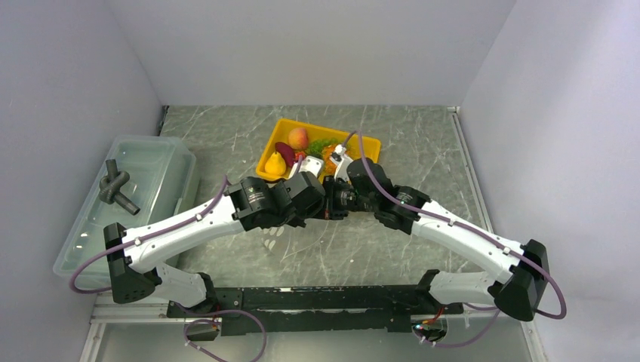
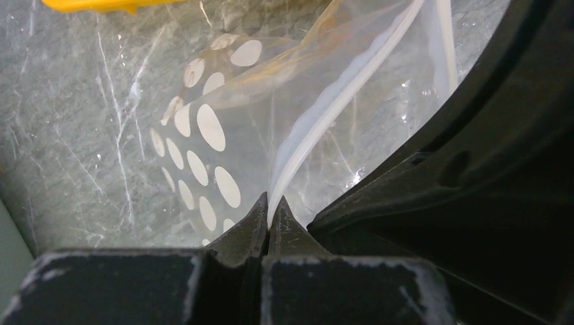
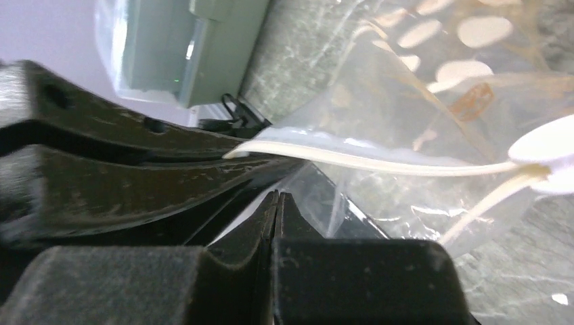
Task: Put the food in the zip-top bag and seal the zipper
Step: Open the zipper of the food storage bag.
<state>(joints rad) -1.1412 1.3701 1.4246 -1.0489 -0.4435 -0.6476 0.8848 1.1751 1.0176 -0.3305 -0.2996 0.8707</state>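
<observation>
My left claw [image 2: 269, 203] is closed tight on the zipper [image 2: 325, 115], the whitish strip along the mouth of the zip-top bag [image 2: 210, 128]. The bag's dotted clear film hangs slack over the grey marble table [image 2: 68, 135]. My right claw [image 3: 276, 200] is also pressed shut, right against clear film just below the strip; I cannot tell whether any film is caught between its tips. The two claws meet just in front of the yellow tray [image 1: 332, 130], where the food [image 1: 298, 138] lies, none of it bagged yet.

I judge this step to be opening the mouth. To do it well, I should draw the claws apart slowly. I should pinch the stiff strip rather than the slippery film, and leave the opening facing the tray.
</observation>
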